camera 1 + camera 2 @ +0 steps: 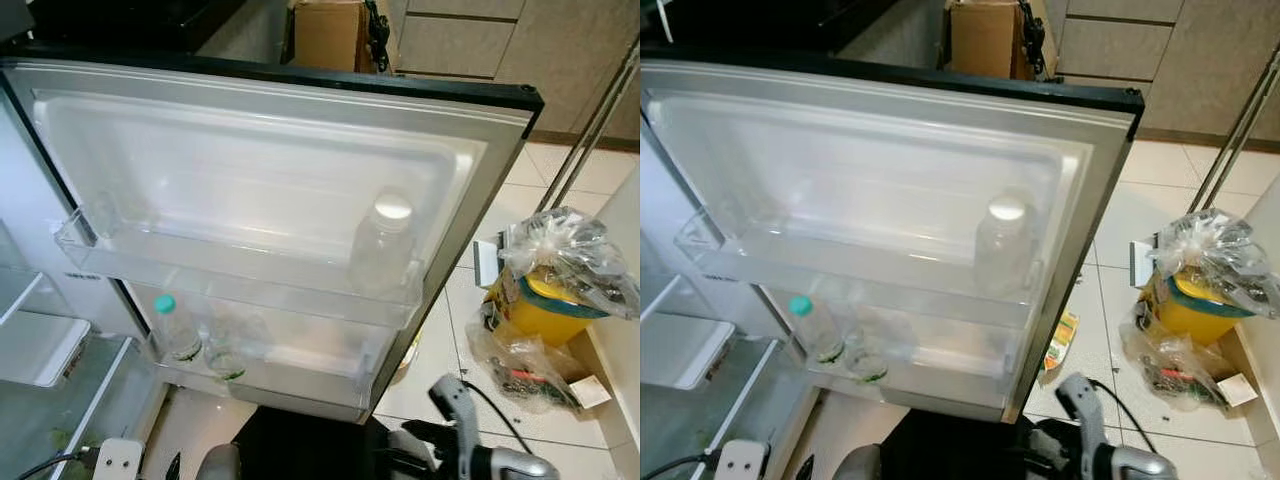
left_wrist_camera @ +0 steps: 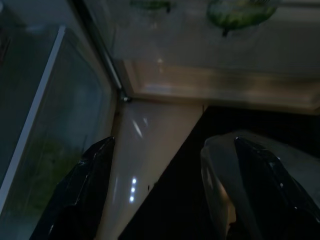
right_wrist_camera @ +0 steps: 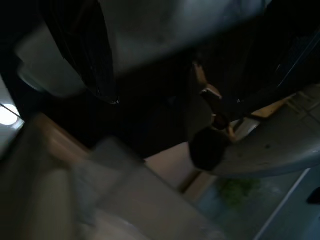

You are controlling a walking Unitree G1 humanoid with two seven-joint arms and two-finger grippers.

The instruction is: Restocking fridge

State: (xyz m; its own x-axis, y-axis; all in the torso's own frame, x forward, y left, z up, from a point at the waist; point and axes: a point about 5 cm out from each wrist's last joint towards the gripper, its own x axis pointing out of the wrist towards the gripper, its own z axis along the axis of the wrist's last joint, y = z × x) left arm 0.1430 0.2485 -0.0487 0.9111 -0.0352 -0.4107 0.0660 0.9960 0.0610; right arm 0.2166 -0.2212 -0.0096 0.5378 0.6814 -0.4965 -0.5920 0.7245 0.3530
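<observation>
Evidently the fridge door [image 1: 270,150] is standing wide open toward the robot so that its two clear racks are facing the camera and are easy to reach. On the upper door shelf [image 1: 240,270] a clear white-capped bottle [image 1: 382,245] is standing upright at the end nearest the door's outer edge, and the rest of that shelf looks bare, leaving room for more stock. On the lower door shelf [image 1: 270,370] a small teal-capped bottle [image 1: 172,328] is standing at the hinge end with another clear bottle [image 1: 226,350] just beside it; the rail in front is keeping them from tipping out.

Low by the robot's body, the left gripper [image 2: 170,195] is hanging with its two black fingers [image 2: 80,190] spread apart, and a grey part of the robot's own body is showing behind one of them. The right gripper [image 3: 100,55] is also hanging low in shadow, and the dark, blurred wrist view is not showing whether it is closed or spread.

To the right, on the tiled floor [image 1: 450,340], plastic bags [image 1: 560,260] are sitting around a yellow container [image 1: 535,310], probably the supplies waiting to be loaded; reaching them would call for a turn away from the door
</observation>
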